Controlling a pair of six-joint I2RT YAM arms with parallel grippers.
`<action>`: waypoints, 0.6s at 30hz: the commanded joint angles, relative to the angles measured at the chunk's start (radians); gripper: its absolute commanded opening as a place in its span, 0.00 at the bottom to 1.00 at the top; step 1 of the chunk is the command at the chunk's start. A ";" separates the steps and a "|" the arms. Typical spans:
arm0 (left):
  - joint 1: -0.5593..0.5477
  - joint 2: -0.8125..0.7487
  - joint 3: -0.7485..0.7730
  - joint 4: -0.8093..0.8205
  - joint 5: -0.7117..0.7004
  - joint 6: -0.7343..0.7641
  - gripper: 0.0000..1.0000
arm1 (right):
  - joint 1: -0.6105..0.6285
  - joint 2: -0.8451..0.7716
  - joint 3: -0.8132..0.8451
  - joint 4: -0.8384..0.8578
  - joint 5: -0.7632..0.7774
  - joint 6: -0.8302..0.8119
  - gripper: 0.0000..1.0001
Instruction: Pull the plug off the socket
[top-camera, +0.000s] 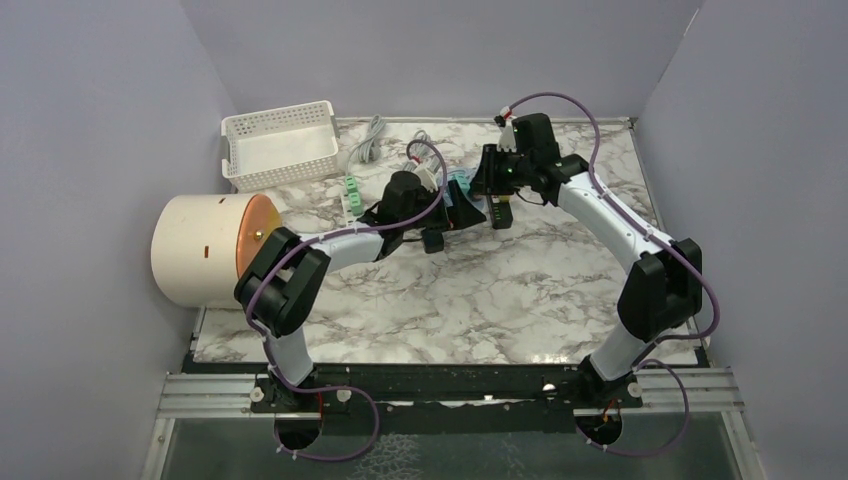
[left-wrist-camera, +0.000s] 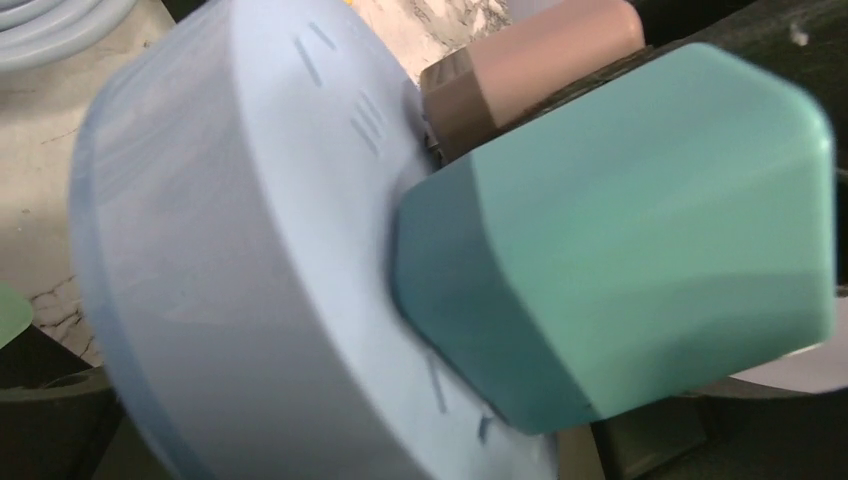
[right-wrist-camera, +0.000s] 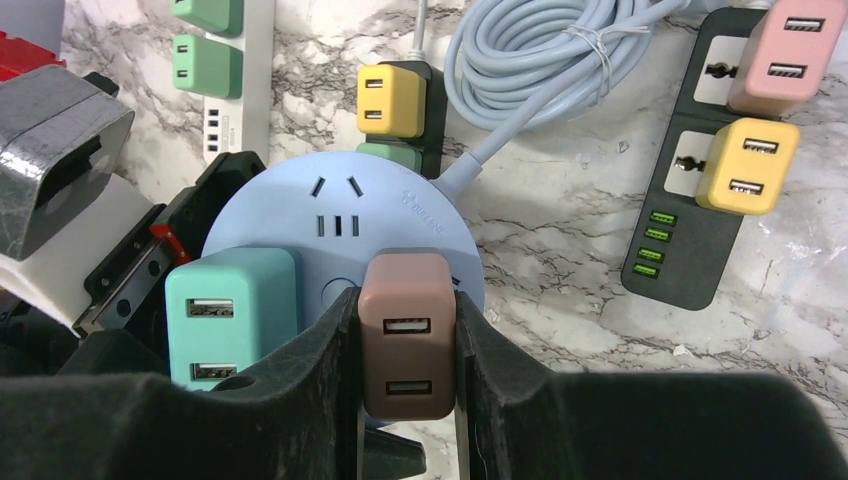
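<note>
Top external view shows the marble surface (top-camera: 480, 300) with a big white cylinder (top-camera: 195, 250) at its left edge, a white basket (top-camera: 278, 113) at the back, and both arms reaching to one spot at mid-back. There, as the right wrist view shows best, is the round pale-blue socket (right-wrist-camera: 340, 200), held tilted above the surface, its cable (right-wrist-camera: 540, 50) coiled just behind it. A black power strip (right-wrist-camera: 690, 230) lies to its right and a white one (right-wrist-camera: 255, 80) behind it on the left. Two plugs sit in the near part of the socket's face: a teal plug (right-wrist-camera: 230, 315) and, beside it, the brown plug (right-wrist-camera: 408, 365). The right gripper (right-wrist-camera: 405, 310) has its jaws pinching the brown plug, one finger pressed to each long side. The left gripper (top-camera: 447, 215) is at the socket's rim by the teal plug, probably to brace it, and its jaws are spread wide. By my reading the grasp is made and the pull is not: the brown plug's base is against the blue face, so extraction is left. Its USB ports point up at the right wrist camera. Its long axis appears to stand square to the socket's face, so the pull should go slantwise along it, away from the tilted face.
</note>
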 joint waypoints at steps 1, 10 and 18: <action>0.005 -0.066 -0.037 0.101 -0.028 -0.036 0.93 | -0.003 -0.081 0.027 0.103 -0.063 0.010 0.01; 0.041 -0.143 -0.134 0.152 -0.105 -0.083 0.94 | -0.006 -0.086 0.022 0.103 -0.081 -0.003 0.01; 0.050 -0.136 -0.143 0.201 -0.134 -0.121 0.91 | -0.006 -0.084 0.021 0.109 -0.114 0.001 0.01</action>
